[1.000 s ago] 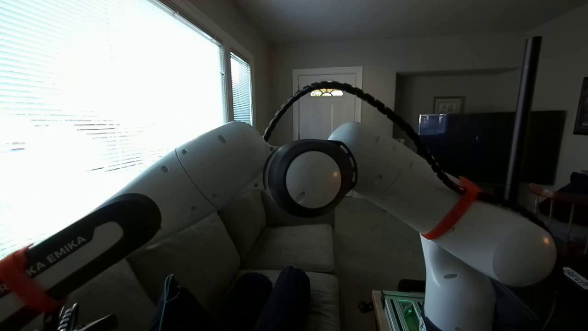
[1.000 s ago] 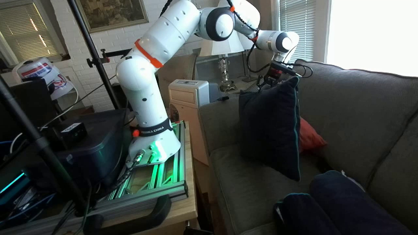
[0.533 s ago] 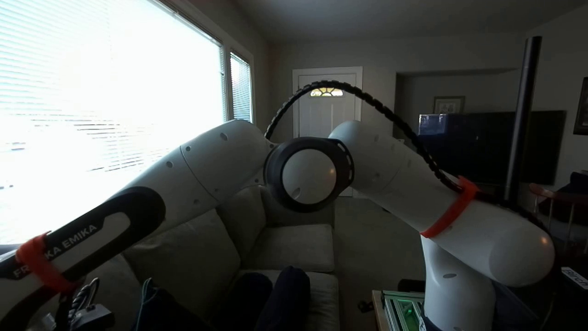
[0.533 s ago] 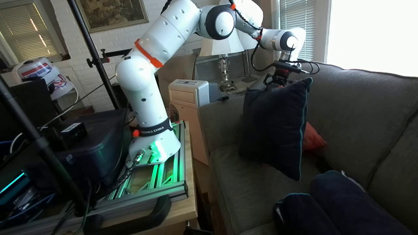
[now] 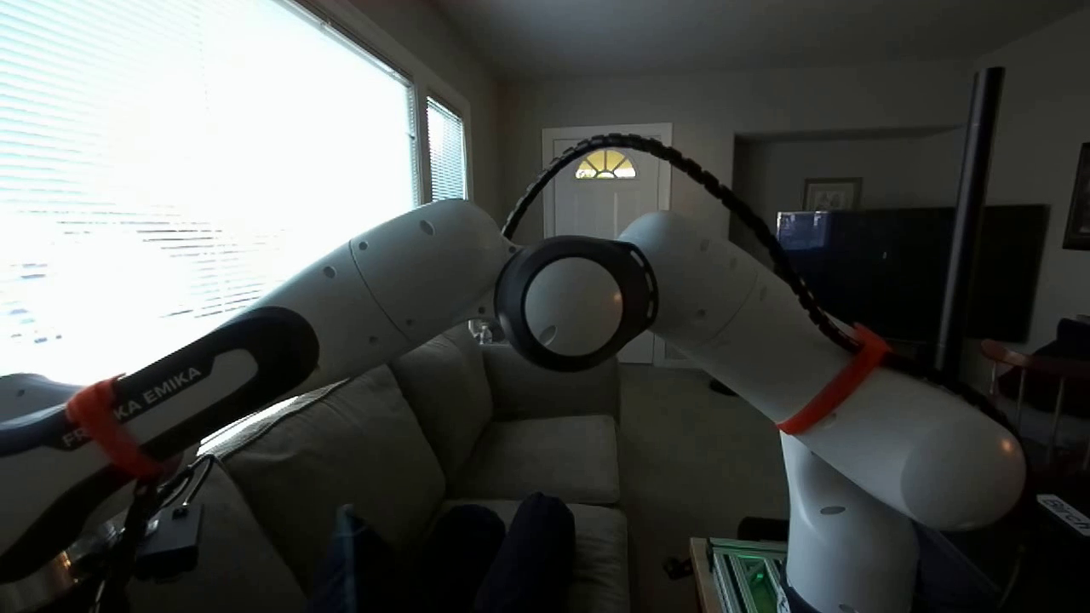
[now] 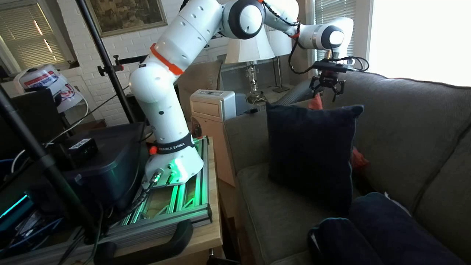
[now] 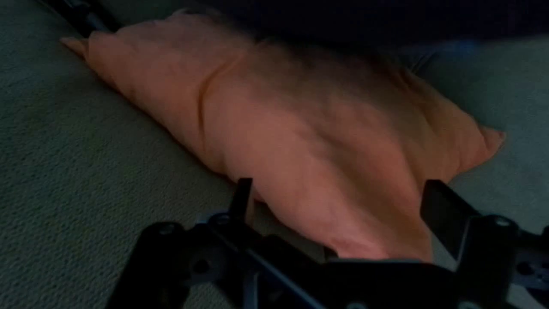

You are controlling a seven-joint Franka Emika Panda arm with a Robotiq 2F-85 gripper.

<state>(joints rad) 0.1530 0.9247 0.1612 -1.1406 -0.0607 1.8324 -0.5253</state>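
My gripper point(image 6: 326, 92) is open and empty, pointing down above the couch in an exterior view. In the wrist view the open fingers point(image 7: 339, 184) stand wide apart, with an orange pillow point(image 7: 300, 124) below and ahead of them. A dark blue pillow point(image 6: 311, 151) stands tilted on the couch seat, just below and in front of the gripper. It hides most of the orange pillow, which shows at its right side point(image 6: 358, 160) and above its top edge. A dark shape, likely the blue pillow, crosses the top of the wrist view point(image 7: 364, 21).
The grey couch point(image 6: 401, 106) has a backrest along the window. More dark blue pillows point(image 6: 397, 228) lie on the near seat, also in an exterior view point(image 5: 528, 562). A white appliance point(image 6: 212, 106) and a lamp point(image 6: 254, 79) stand beyond the couch arm.
My gripper has risen and moved right, from the blue pillow's top edge to clear above it. The blue pillow has turned, and its top right corner has dropped. The arm's elbow is higher.
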